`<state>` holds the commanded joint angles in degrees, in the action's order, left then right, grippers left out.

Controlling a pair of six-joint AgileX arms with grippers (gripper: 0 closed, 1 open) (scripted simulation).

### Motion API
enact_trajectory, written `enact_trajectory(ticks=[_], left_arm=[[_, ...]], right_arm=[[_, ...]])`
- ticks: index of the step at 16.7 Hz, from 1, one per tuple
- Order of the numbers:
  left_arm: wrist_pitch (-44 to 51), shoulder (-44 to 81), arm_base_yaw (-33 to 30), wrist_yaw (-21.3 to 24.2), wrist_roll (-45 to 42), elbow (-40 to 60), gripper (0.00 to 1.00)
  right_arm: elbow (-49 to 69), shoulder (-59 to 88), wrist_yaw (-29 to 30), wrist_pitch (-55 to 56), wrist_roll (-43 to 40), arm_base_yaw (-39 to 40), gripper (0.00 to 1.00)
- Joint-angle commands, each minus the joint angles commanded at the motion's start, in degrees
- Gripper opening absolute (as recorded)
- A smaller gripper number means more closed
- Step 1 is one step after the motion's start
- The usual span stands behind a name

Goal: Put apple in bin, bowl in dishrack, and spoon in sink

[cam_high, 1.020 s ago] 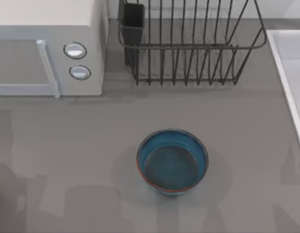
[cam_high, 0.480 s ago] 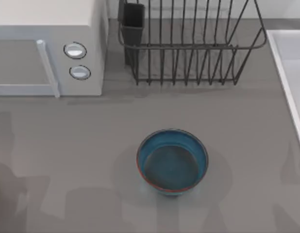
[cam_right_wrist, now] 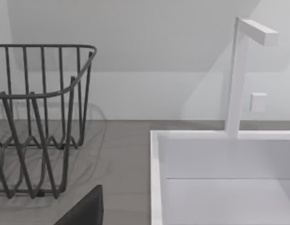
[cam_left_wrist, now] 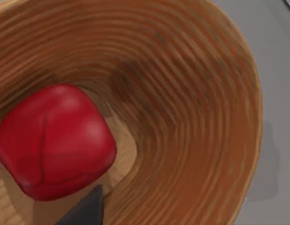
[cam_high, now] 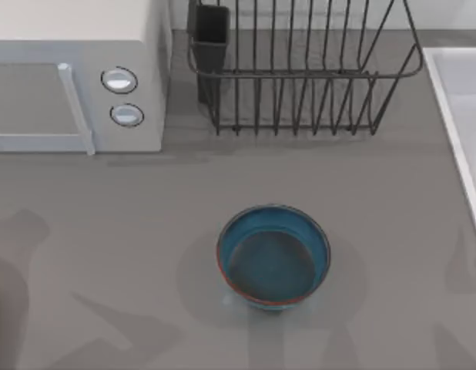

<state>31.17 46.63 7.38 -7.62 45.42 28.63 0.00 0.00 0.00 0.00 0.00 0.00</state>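
Observation:
The red apple [cam_left_wrist: 53, 140] lies inside a round wooden bin [cam_left_wrist: 192, 93] with ribbed walls. My left gripper [cam_left_wrist: 84, 213] hangs just above it, a dark part of it close beside the apple. The teal bowl [cam_high: 273, 257] with a reddish rim stands upright on the grey table, in front of the dark wire dishrack [cam_high: 300, 73]. The pale sink [cam_high: 454, 100] is at the right edge. My right gripper [cam_right_wrist: 84, 211] hovers near the sink [cam_right_wrist: 156, 178] and the dishrack [cam_right_wrist: 41, 122]. The spoon is out of view.
A white microwave [cam_high: 76, 77] with two round knobs stands at the back left. A black utensil cup [cam_high: 211, 35] sits at the rack's left corner. A white faucet [cam_right_wrist: 239, 75] rises behind the sink. Arm shadows fall on the table's front left.
The arm shadows at the table's front left have shifted and changed shape. The bowl, the rack and the microwave have stayed in place.

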Motion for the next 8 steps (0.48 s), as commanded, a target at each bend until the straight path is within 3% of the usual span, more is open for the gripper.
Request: enact_trajectory(ticks=[5, 8], left_arm=[[-15.8, -27.9, -3.0, 3.1, -27.0, -14.0, 1.0], [-24.6, -39.4, -5.1, 5.3, -38.3, -22.2, 1.0]], right_arm=[[0.0, 0.0, 0.0, 0.0, 0.0, 0.0, 1.0], [0.0, 0.0, 0.0, 0.0, 0.0, 0.0, 1.0]])
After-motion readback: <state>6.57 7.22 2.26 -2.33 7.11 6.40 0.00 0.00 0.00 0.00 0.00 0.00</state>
